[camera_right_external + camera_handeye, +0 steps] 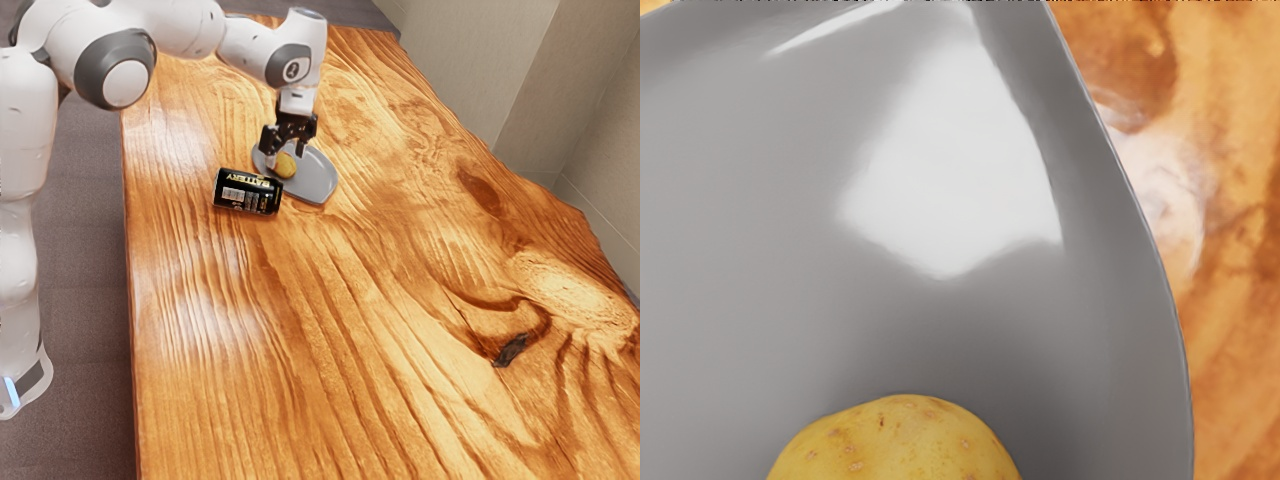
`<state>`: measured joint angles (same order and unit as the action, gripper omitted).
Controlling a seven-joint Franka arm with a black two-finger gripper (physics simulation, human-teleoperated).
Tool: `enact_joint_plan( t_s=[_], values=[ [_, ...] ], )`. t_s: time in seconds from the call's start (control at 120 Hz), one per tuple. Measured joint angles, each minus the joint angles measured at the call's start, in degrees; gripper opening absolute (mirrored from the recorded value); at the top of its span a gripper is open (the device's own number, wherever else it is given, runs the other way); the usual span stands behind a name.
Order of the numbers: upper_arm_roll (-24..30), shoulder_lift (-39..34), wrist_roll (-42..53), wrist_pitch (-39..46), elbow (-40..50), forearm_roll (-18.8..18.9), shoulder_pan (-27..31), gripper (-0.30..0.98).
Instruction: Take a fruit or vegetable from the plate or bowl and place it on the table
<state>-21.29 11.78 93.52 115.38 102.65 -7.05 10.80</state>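
Glossy orange-brown wooden tabletop (350,400) lies nearest the exterior camera; from that view's left, my white jointed arm (190,30) reaches over it; next comes a black cylindrical battery with yellow lettering (240,192), on its side, its long axis running mostly left to right and dipping slightly rightward; whether it touches the plate, I cannot tell. My black two-finger gripper (286,157) points down, its fingers spread at the potato; the yellow, brown-speckled potato (895,445) rests on the plate toward the exterior view's left; it looks rounded, and I cannot tell which way its long axis runs; the shallow grey oval plate (318,184) stretches from upper left to lower right there.
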Motion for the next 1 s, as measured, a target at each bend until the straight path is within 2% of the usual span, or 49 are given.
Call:
enact_joint_plan(
  t_s=[0.1,0.35,0.85,1.0],
  values=[
    [1.7,0.1,0.6,0.0,-0.1,-0.1,1.6,0.69],
    [2.1,-0.1,1.8,0.0,-0.1,-0.1,3.7,0.69],
    [3.9,1.1,3.4,0.7,0.0,-0.1,5.4,0.69],
    [8.6,1.4,3.6,1.0,0.0,-0.1,10.2,0.66]
  ],
)
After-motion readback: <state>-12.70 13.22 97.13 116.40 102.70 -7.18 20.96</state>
